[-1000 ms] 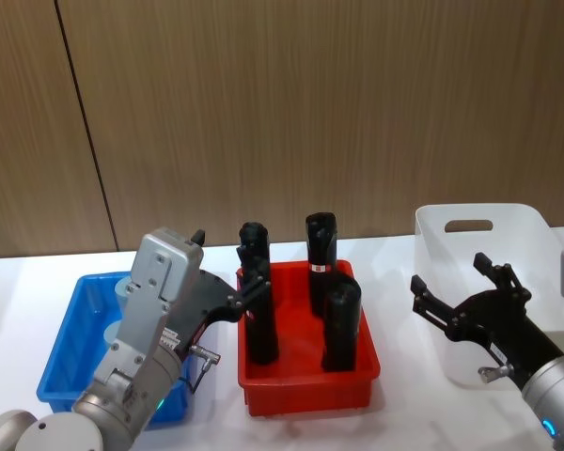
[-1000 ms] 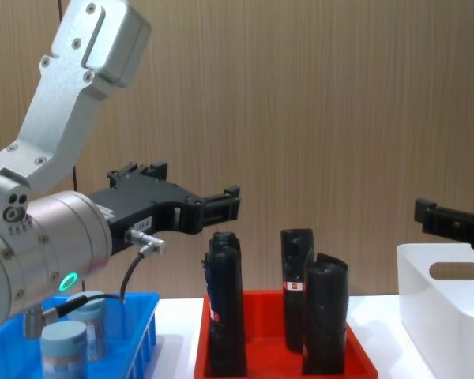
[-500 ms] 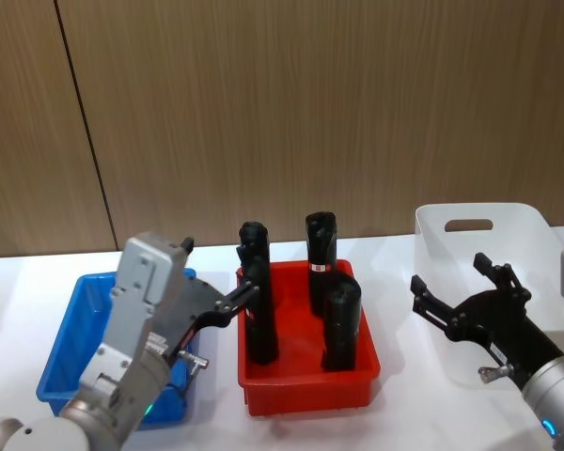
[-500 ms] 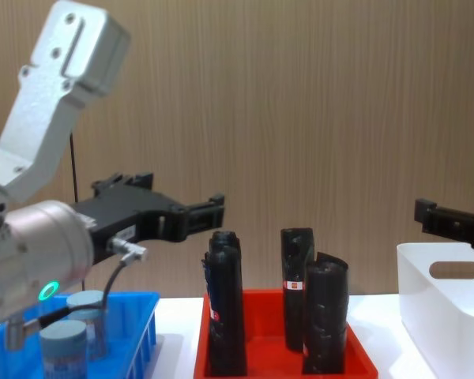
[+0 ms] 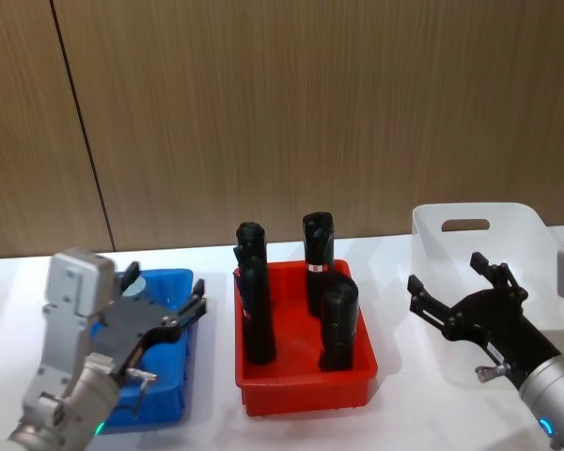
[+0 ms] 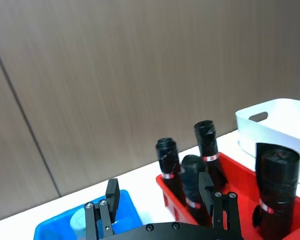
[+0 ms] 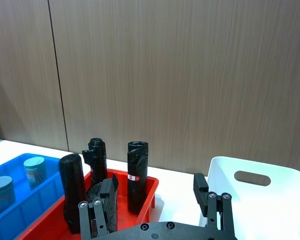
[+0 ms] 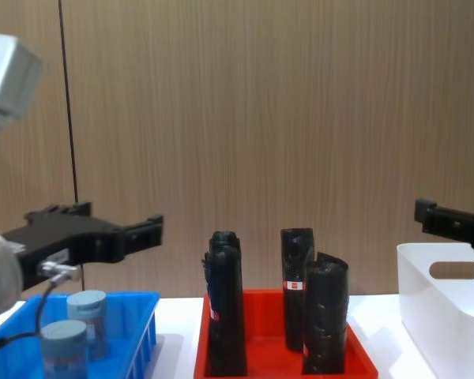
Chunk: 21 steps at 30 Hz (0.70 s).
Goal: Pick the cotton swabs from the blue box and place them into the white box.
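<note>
Two cotton swabs jars [image 8: 87, 312] [image 8: 63, 346] with pale blue lids stand in the blue box [image 8: 142, 332] at the table's left; the right wrist view shows them too [image 7: 34, 167]. My left gripper [image 5: 164, 289] hovers open over the blue box, a little above the jars, with nothing between its fingers [image 6: 111, 195]. The white box [image 5: 508, 221] stands at the far right. My right gripper [image 5: 445, 272] hangs open and holds nothing, in front of the white box's left side.
A red tray [image 5: 305, 390] with several tall black upright packs [image 5: 254, 301] sits between the two boxes. A wood-panelled wall closes off the back. Bare white table lies in front of the tray and boxes.
My left arm has swung left and down, away from the red tray's edge, and now hangs over the blue box. The right arm has not moved.
</note>
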### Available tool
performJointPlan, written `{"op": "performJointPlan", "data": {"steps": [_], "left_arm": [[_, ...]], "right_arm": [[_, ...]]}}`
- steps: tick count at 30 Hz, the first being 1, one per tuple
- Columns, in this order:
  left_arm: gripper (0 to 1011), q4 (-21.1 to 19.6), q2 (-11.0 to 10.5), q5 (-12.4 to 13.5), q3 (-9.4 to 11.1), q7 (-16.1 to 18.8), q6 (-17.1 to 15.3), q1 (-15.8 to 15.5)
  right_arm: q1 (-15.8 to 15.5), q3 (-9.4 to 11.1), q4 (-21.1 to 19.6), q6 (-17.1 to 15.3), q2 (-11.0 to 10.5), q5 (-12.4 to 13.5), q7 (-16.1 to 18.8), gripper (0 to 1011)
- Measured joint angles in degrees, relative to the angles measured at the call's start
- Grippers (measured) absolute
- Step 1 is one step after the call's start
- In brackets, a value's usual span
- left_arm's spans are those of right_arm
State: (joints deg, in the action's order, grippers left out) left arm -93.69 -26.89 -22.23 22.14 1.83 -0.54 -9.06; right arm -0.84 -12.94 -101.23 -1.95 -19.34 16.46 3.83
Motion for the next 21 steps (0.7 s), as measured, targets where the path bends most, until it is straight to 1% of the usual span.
{"op": "performJointPlan", "data": {"steps": [5,9,13,15,16,21], "left_arm": [[1004,0.03,-1.06,-2.65,-0.97,0.62,-0.13,0.86],[1004,0.32,-1.74,-4.88,-1.73,0.99,-0.92,1.29],[1004,1.03,-2.35,-7.08,-2.57,1.1,-2.34,1.49],[1004,1.35,-2.49,-7.74,-2.8,1.11,-2.9,1.5],[1004,1.74,-2.58,-8.53,-3.03,1.1,-3.65,1.47],[1004,3.33,-2.67,-10.44,-3.67,0.91,-5.72,0.96]], "right_arm": [[0.0,0.0,0.0,0.0,0.0,0.0,0.0,1002],[0.0,0.0,0.0,0.0,0.0,0.0,0.0,1002],[0.0,0.0,0.0,0.0,0.0,0.0,0.0,1002],[0.0,0.0,0.0,0.0,0.0,0.0,0.0,1002],[0.0,0.0,0.0,0.0,0.0,0.0,0.0,1002],[0.0,0.0,0.0,0.0,0.0,0.0,0.0,1002]]}}
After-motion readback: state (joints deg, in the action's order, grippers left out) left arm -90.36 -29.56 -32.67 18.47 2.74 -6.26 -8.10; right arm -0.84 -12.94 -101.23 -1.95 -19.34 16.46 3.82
